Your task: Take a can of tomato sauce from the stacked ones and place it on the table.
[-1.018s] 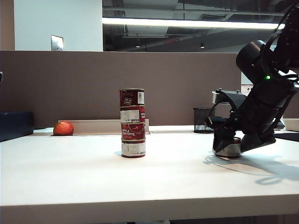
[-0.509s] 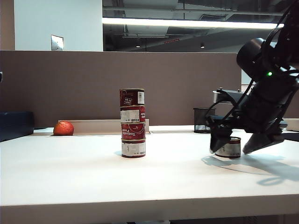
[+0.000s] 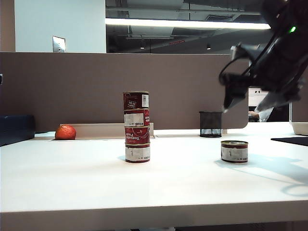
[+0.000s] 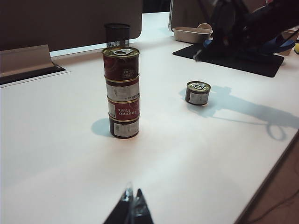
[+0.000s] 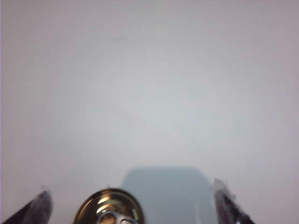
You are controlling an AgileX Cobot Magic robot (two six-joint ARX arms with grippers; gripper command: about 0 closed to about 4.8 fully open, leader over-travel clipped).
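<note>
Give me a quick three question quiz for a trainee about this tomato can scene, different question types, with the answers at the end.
1. True or false: the right gripper is shut on the can of tomato sauce.
2. Count the tins standing in the stack.
3. Multiple choice: the lone can stands on the table A) beside the orange fruit, B) apart from the stack, on the right arm's side, C) inside the black mesh cup.

Key:
1. False. Its jaws are open, above the can, which stands free.
2. Four.
3. B. The left gripper, its tips together, hovers over the table's near part, touching nothing.
</note>
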